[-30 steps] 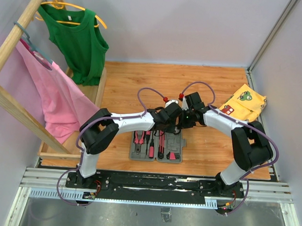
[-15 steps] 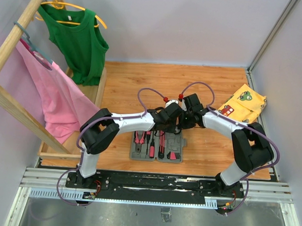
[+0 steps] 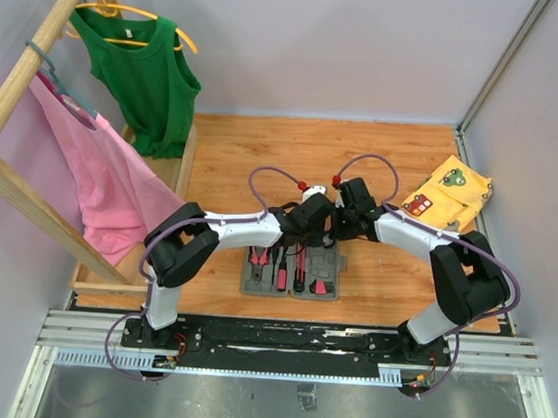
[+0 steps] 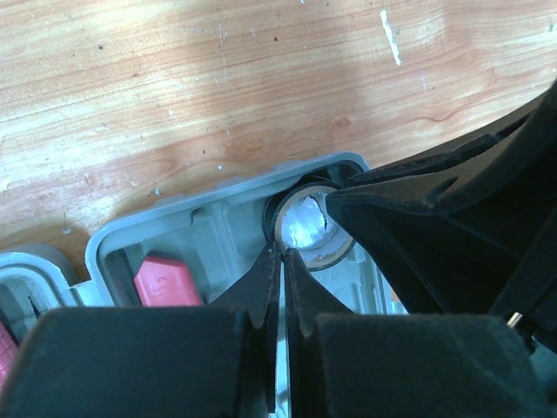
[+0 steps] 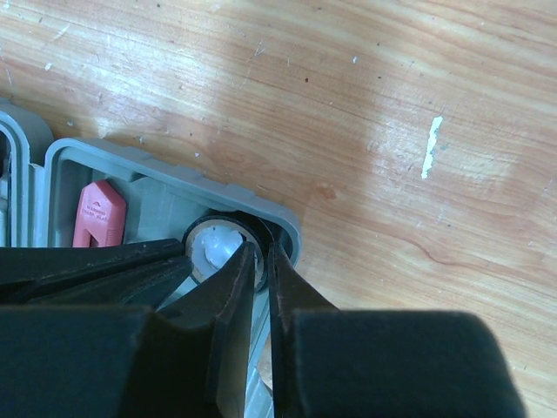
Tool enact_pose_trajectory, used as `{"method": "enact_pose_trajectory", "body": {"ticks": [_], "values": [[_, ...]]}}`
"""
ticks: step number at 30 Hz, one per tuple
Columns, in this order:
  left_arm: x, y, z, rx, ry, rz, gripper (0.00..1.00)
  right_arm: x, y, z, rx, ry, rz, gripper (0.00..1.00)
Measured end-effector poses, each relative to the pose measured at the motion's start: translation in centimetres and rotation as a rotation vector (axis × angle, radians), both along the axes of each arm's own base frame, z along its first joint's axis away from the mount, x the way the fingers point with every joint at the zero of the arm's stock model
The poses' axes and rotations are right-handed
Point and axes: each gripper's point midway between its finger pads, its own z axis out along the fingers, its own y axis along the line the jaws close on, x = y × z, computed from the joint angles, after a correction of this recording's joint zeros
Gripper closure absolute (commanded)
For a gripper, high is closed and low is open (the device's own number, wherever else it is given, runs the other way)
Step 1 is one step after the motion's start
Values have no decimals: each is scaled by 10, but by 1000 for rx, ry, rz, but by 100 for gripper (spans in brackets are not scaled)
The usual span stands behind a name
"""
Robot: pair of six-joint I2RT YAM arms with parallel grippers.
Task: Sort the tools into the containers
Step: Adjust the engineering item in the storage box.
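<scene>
- Black left gripper is sitting fully closed, its tips pressed together and gripping nothing. The tips are touching the near edge of the disc.
- Right gripper is showing only a thin slit between its fingers. The disc's dark rim is running into that slit, so it appears to be pinching the rim, though the contact is partly hidden.
- Disc is lying just ahead of both sets of tips, in the round corner pocket of the case. Whether it is lying flat or tilted there, I cannot tell.
- Disc is looking light, stiff and smooth, so it is probably slippery. With the pocket wall crowding it, the exposed rim is looking like the only place to take hold, and a gentle press on its face would likely seat it.
- Red tool is resting in a slot to the left of the left tips, apart from the disc.
- Wooden table is lying beyond the case wall, past both tips.
</scene>
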Motion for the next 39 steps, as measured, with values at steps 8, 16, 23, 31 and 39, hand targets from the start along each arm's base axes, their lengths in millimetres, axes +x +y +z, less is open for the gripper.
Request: {"method": "enact_pose_trajectory", "body": {"ticks": [8,16,23,31,39], "values": [[0,0,5,-27,-19,8,94,0,-2,3,-4,-11,-4,87],[2,1,12,-16,-33,4,80,-3,-1,12,-11,8,23,86],[-6,17,10,91,2,-22,69,4,3,26,-7,-5,32,84],[0,14,49,68,-57,-38,65,0,0,29,-20,-2,38,79],[-3,36,98,5,-152,-22,65,0,3,38,7,-21,56,81]]}}
